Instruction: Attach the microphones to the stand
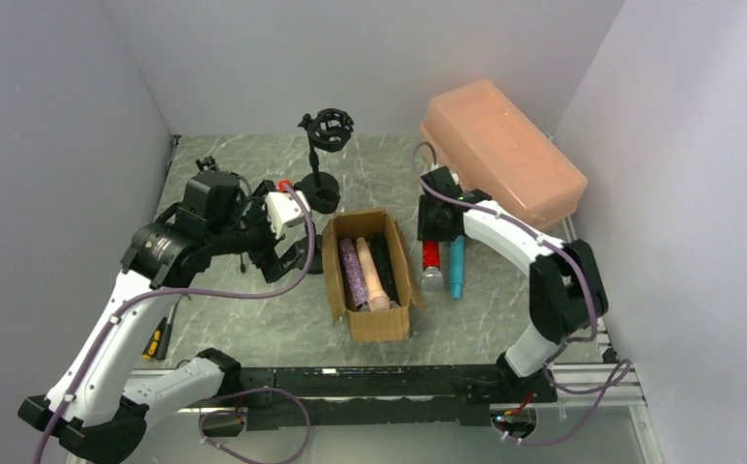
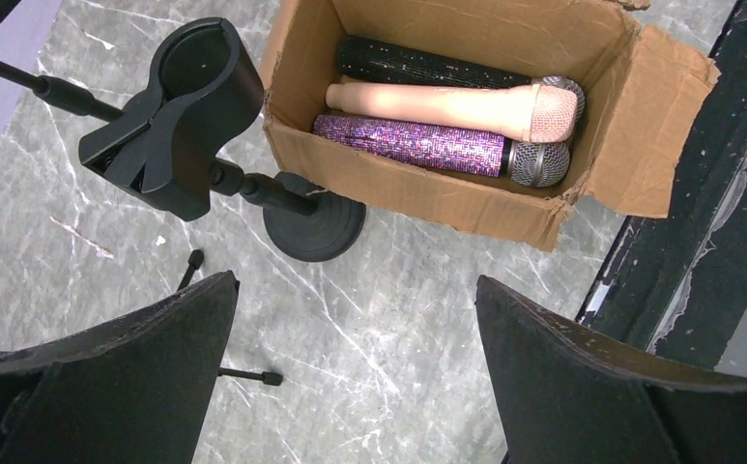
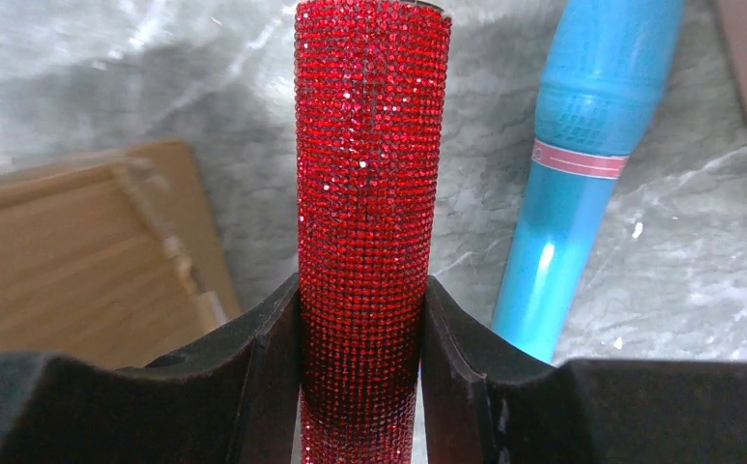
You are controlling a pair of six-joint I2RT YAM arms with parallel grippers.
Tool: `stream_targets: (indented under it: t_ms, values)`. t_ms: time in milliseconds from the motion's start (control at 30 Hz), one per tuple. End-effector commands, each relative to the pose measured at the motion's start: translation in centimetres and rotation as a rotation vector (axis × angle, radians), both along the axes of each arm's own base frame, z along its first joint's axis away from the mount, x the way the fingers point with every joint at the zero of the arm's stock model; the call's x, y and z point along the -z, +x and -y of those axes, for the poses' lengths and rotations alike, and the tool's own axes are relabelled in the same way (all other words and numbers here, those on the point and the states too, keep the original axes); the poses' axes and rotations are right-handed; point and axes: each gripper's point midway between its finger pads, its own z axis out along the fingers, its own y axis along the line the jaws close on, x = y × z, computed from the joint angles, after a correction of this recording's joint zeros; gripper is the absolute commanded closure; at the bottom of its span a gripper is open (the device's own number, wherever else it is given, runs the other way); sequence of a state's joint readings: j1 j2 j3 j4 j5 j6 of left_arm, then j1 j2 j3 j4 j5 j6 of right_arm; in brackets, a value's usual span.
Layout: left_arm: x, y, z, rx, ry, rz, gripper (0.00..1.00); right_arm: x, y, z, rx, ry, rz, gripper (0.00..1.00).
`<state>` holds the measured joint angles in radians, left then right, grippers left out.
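The glittery red microphone (image 3: 369,174) is held above the table just right of the cardboard box (image 1: 388,324), and my right gripper (image 3: 362,367) is shut on its handle; in the top view the gripper (image 1: 435,230) is at the microphone's far end. The light blue microphone (image 1: 457,266) lies beside it on the right. The purple (image 2: 417,145), peach (image 2: 446,104) and black (image 2: 417,66) microphones lie in the box. A black stand with a clip holder (image 2: 181,116) and round base (image 2: 313,227) is left of the box. My left gripper (image 2: 355,367) is open and empty above the table near that base.
A second black stand with a ring mount (image 1: 328,130) stands behind the box. A peach plastic bin (image 1: 504,155) fills the back right. Thin black tripod legs (image 2: 244,375) lie by my left fingers. A yellow-handled tool (image 1: 157,338) lies near left. Walls close in on both sides.
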<state>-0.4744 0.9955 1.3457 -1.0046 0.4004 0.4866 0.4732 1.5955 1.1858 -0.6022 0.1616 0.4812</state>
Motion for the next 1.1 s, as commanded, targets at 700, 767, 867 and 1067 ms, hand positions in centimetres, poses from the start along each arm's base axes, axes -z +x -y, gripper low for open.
stream_targets:
  t_ms: [700, 767, 867, 1067]
  values:
    - [0.8, 1.1, -0.6, -0.051, 0.030, -0.011, 0.01, -12.3, 0.2, -6.3, -0.034, 0.064, 0.270, 0.40]
    - [0.6, 1.0, -0.6, -0.059, 0.025, -0.010, 0.00, -13.8, -1.9, -10.3, -0.115, 0.121, 0.278, 0.41]
    - [0.4, 1.4, -0.9, -0.090, 0.021, 0.002, 0.01, -12.4, -4.4, -15.1, -0.220, 0.145, 0.220, 0.41]
    - [-0.1, 2.5, -2.2, -0.189, 0.032, 0.057, 0.00, -5.0, -6.3, -18.3, -0.275, 0.099, 0.089, 0.41]
